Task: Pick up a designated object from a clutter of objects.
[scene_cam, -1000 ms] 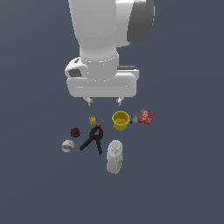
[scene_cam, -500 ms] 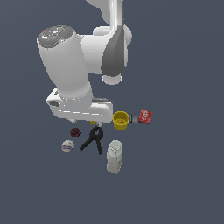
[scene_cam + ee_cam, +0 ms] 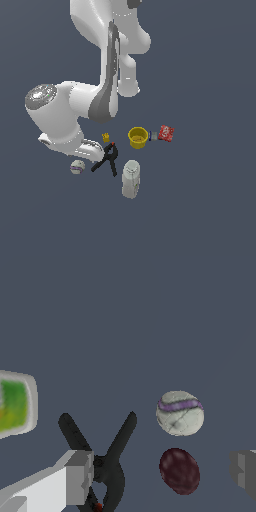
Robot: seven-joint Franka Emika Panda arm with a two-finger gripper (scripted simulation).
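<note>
Hovered with gripper [image 3: 162,476] spread wide above maroon ball [image 3: 179,471], beside whitish ball [image 3: 179,412], for aiming the grasp.

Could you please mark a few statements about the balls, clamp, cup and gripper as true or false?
1. The whitish ball has a purple band. True.
2. The gripper is closed on the whitish ball. False: its fingers are spread apart, holding nothing.
3. The black clamp lies between the whitish ball and the jug in the exterior view. True.
4. The yellow cup is stacked on the jug. False: it stands apart, beside the red packet.
5. The maroon ball sits beside the whitish ball. True.
</note>
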